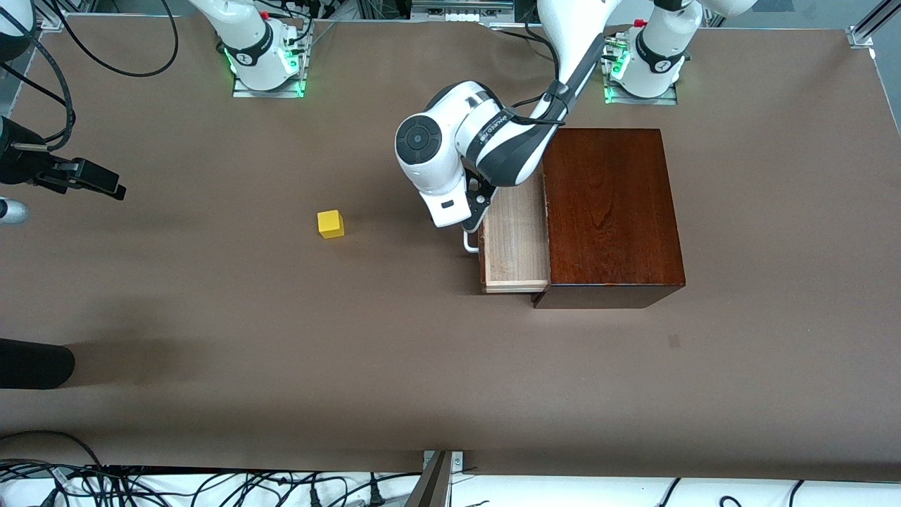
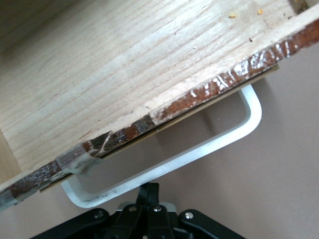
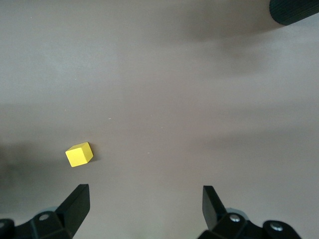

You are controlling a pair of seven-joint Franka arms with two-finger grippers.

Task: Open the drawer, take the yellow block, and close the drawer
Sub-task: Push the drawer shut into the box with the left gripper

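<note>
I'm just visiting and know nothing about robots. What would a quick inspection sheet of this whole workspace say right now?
Surface: brown table, flat, bare in most places.
Job's things: drawer pulled open, nothing seen inside; yellow block on the table, toward the right arm's end.
Clutter: a dark cylinder on the table.
End effectors: left end effector at the drawer's white handle; right end effector open, waiting above the table near the block.
Cables: bundles along the table edges, off the surface.
Surroundings: metal frame pieces at the corners.
</note>
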